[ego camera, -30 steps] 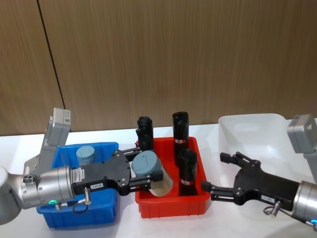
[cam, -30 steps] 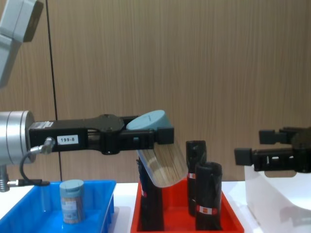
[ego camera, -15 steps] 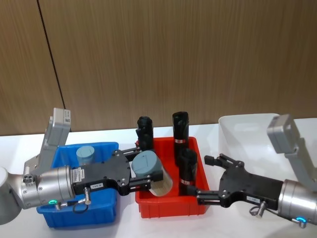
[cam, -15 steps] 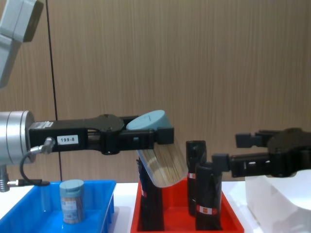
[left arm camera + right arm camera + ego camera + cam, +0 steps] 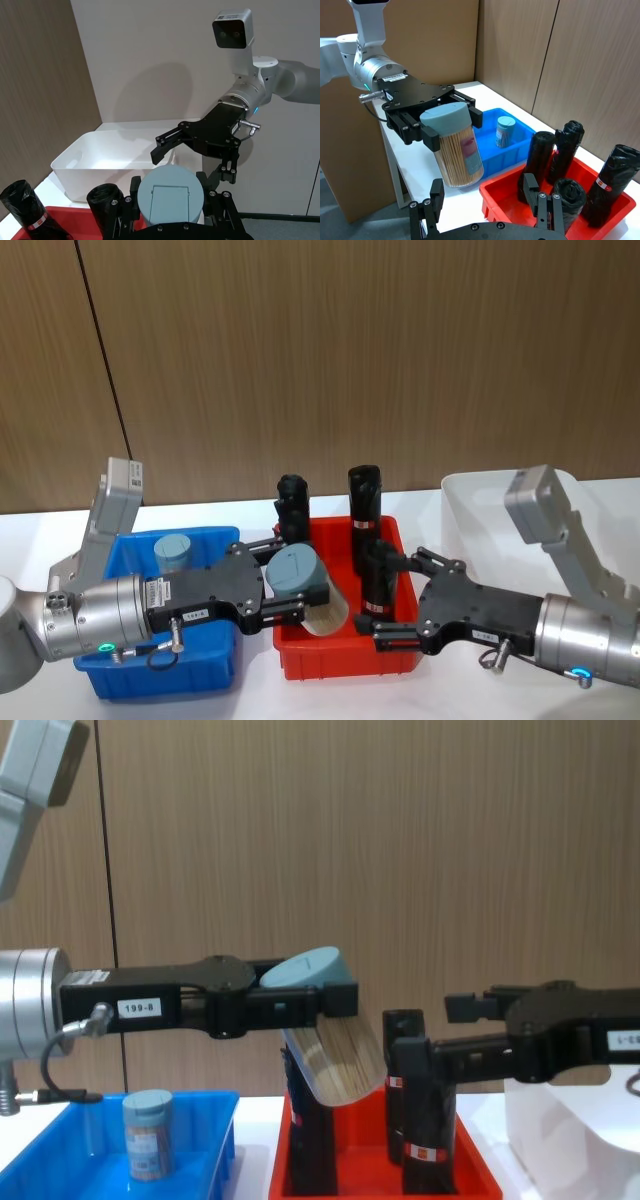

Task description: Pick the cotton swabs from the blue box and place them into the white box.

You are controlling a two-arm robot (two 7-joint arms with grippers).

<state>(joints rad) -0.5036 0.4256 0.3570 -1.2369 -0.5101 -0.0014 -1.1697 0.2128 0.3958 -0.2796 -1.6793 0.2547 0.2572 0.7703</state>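
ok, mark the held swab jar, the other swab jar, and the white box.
held swab jar (image 5: 456, 150): right wrist view, on the clear body packed with sticks.
other swab jar (image 5: 147, 1140): chest view, on its labelled side.
white box (image 5: 500, 510): head view, on its bare inside.

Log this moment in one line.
left end effector: shut on cotton swab jar, tilted over red bin | right end effector: open, near black rolls | blue box: one jar
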